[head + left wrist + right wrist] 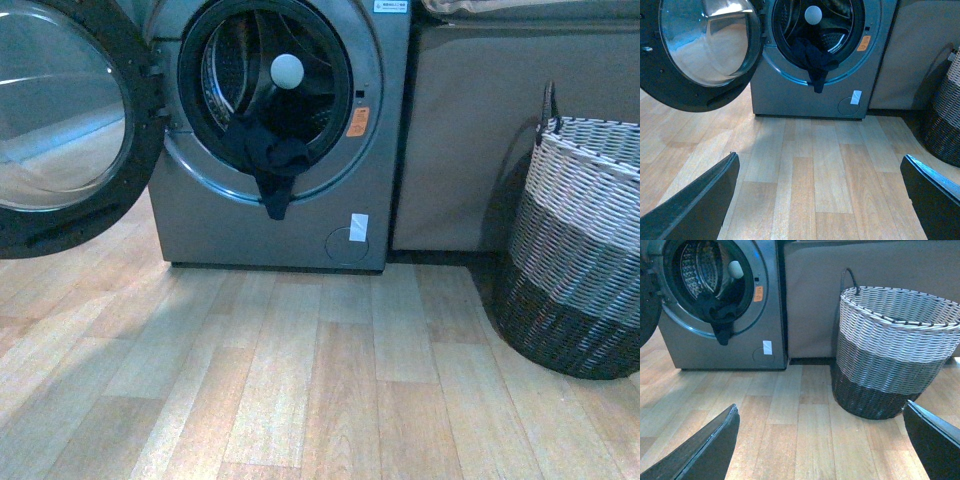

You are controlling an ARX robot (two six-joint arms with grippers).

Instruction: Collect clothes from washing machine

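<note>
The washing machine [283,215] stands on the wood-plank floor [300,380], to the left of the robot's centre line in the front view. Its round glass door [62,120] is swung fully open to the left. The clothes [268,160], one dark limp garment, are draped over the lower lip of the drum mouth. Part of the garment lies inside and a narrow tail hangs down over the grey front rim. A pale ball [287,71] sits in the drum opening just above the garment. An orange sticker [357,121] is beside the mouth and a small white label [358,227] is lower on the front panel.

The left end effector [819,155] is released. Its two dark fingers [700,200] are spread wide and low over the floor. The clothes lie well ahead of it, across a bare stretch of planks, roughly in line with the gap between the fingers and apart from them.

The right end effector [821,404] is likewise released, with its fingers splayed above the floor. The clothes are well apart from it too, at the far machine. The two-tone wicker basket [580,250] stands upright on the floor to the right, before a dark grey panel [470,140], and looks nearer to this end effector than the garment does.

Neither arm shows in the front view.
</note>
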